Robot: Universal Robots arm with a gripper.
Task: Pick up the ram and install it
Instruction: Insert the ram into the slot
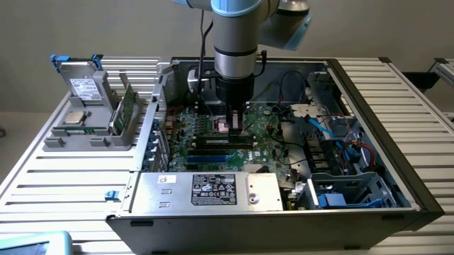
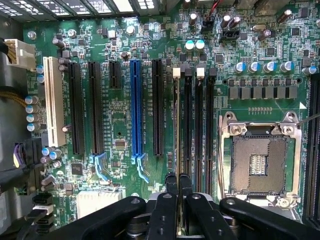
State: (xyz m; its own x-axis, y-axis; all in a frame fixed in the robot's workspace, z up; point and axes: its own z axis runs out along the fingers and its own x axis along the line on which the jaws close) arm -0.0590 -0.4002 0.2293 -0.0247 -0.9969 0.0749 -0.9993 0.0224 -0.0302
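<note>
The ram (image 2: 177,125) shows edge-on as a thin pale line standing in the first of the black memory slots (image 2: 199,130) on the green motherboard (image 2: 120,115). My gripper (image 2: 178,183) is shut on its near end, one black finger on each side. In the exterior view the arm reaches straight down into the open computer case. There the gripper (image 1: 237,132) meets the ram (image 1: 218,141), which lies along the slots in the middle of the motherboard (image 1: 206,119).
The empty processor socket (image 2: 260,162) sits right beside the memory slots. Cables and a drive cage (image 1: 341,159) fill the case on the exterior view's right, and the power supply (image 1: 206,189) is in front. A grey holder (image 1: 89,138) outside the case carries a drive (image 1: 83,87), a silver chip (image 1: 74,118) and a green board (image 1: 126,110).
</note>
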